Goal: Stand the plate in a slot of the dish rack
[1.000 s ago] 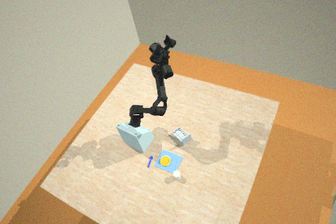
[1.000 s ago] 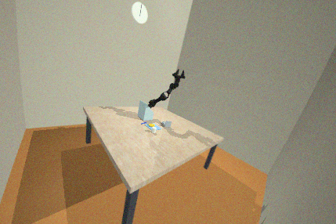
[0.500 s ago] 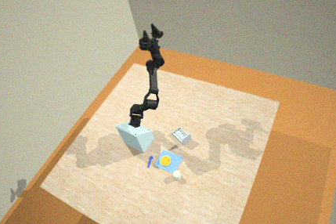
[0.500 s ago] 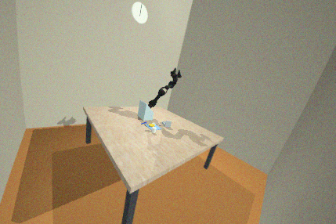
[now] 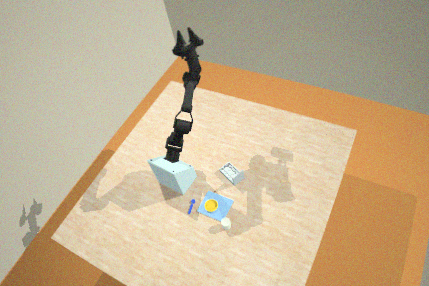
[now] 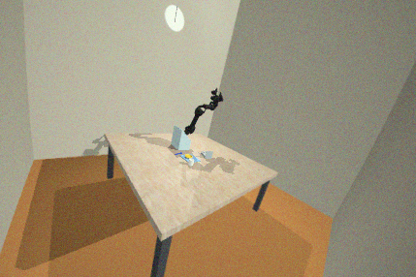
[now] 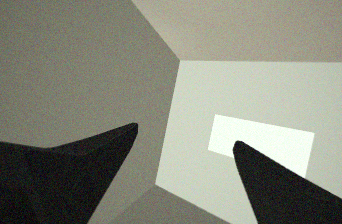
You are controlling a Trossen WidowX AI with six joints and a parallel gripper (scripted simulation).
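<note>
Yellow plate [image 5: 211, 204] on mat; claw [image 5: 188, 35] open, raised.

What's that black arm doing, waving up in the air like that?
The arm's gripper is raised high, open and empty, pointing toward the ceiling. The yellow plate lies flat on a blue mat on the table, with the small dish rack close by. Nothing is being handled right now; the plate is not in the rack.
</note>
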